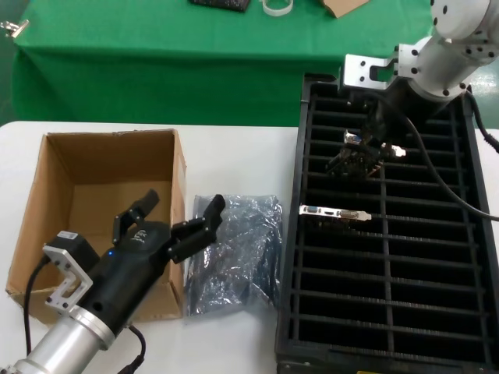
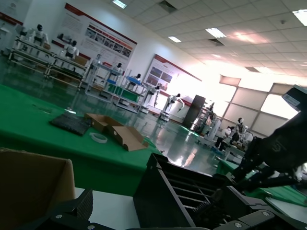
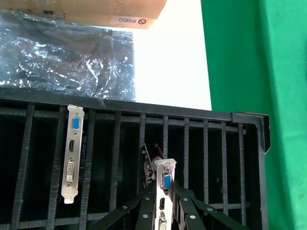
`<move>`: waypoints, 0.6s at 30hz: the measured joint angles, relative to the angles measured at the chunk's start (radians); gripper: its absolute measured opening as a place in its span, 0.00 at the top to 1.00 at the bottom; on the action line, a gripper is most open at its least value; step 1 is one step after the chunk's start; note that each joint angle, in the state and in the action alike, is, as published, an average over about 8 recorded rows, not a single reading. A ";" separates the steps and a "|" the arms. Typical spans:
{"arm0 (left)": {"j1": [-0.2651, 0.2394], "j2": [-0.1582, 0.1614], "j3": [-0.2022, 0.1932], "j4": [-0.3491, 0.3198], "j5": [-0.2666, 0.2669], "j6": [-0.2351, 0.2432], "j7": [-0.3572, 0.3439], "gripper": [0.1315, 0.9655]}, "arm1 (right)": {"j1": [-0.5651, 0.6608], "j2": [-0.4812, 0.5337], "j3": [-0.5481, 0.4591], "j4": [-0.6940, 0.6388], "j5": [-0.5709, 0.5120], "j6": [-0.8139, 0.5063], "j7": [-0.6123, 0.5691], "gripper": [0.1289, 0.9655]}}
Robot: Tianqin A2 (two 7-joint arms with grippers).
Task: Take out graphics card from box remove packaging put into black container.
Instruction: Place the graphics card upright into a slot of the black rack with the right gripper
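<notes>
Altogether two graphics cards [image 3: 72,153] [image 3: 164,191], one box [image 1: 93,210], one packaging [image 1: 234,253].

A robotics lab hall: humanoid robots [image 2: 71,49] at workbenches, wall posters [image 2: 108,40], ceiling light panels [image 2: 216,32], green-draped tables [image 2: 29,120].

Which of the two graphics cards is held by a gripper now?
The graphics card between the right gripper fingers, over the black container. The other card already stands in a slot, untouched.

Head camera looks steeply down on the black container [image 1: 387,257]; right wrist camera hangs close above that container [image 3: 120,158], facing downward; left wrist camera sits low, facing horizontally across its wall [image 2: 158,201].
</notes>
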 joint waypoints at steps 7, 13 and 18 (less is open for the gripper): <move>0.004 -0.009 0.011 0.006 -0.001 0.031 0.007 0.00 | 0.000 0.000 0.000 0.004 0.017 0.030 0.028 0.93; 0.008 -0.012 0.026 0.000 0.001 0.052 0.015 0.00 | 0.015 0.000 0.000 -0.009 0.055 0.075 0.054 0.93; 0.010 -0.011 0.030 -0.010 0.000 0.070 0.031 0.00 | 0.032 0.000 0.000 -0.028 0.083 0.099 0.071 0.86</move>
